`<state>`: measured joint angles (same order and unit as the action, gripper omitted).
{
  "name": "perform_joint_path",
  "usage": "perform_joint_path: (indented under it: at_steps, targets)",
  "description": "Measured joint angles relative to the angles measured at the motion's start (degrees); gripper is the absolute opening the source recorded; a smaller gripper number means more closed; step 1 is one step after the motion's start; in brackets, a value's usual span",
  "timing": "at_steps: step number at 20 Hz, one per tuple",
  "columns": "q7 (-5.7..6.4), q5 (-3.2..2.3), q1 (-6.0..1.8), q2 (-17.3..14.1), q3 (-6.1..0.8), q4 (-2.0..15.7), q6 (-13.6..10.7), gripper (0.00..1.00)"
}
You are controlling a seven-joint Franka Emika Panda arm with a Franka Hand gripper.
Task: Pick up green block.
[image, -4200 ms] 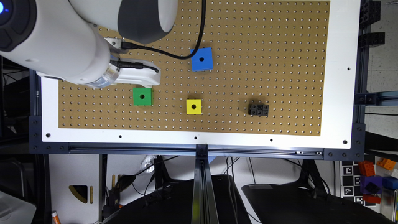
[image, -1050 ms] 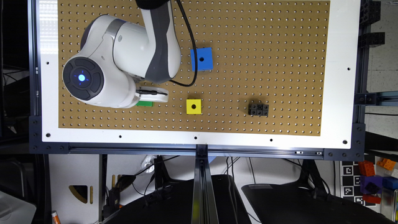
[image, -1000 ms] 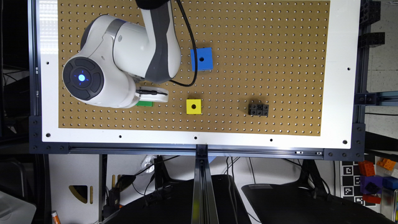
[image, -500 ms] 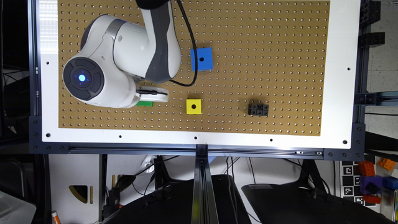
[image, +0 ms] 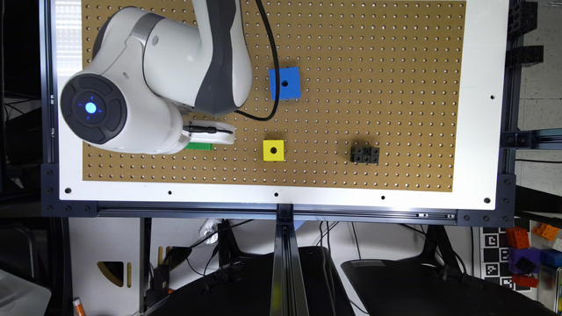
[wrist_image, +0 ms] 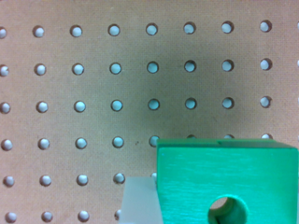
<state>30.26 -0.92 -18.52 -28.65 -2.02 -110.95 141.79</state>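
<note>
The board [image: 395, 66] is brown, dotted with rows of pale holes, inside a white frame [image: 478, 109]. The gripper holds a bright green block [wrist_image: 224, 182]; on the board lie a blue block [image: 285, 83], a yellow block [image: 273, 150] and a small black piece [image: 365, 155].

I have the green block [image: 198, 146] between my fingers; the yellow block [image: 273, 150] stands nearest, the blue block [image: 285, 83] and a black brick [image: 365, 155] well apart.
</note>
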Motion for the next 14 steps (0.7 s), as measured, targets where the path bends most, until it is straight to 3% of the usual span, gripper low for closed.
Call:
perform_joint_path:
  at_steps: [5, 9, 14]
  targets:
    - [0.0, 0.0, 0.0, 4.3, -0.04, 0.01, -4.2, 0.0]
    - [0.0, 0.0, 0.0, 9.5, -0.1, 0.01, -9.4, 0.0]
    - [0.0, 0.0, 0.0, 10.1, -0.15, -0.02, -10.3, 0.0]
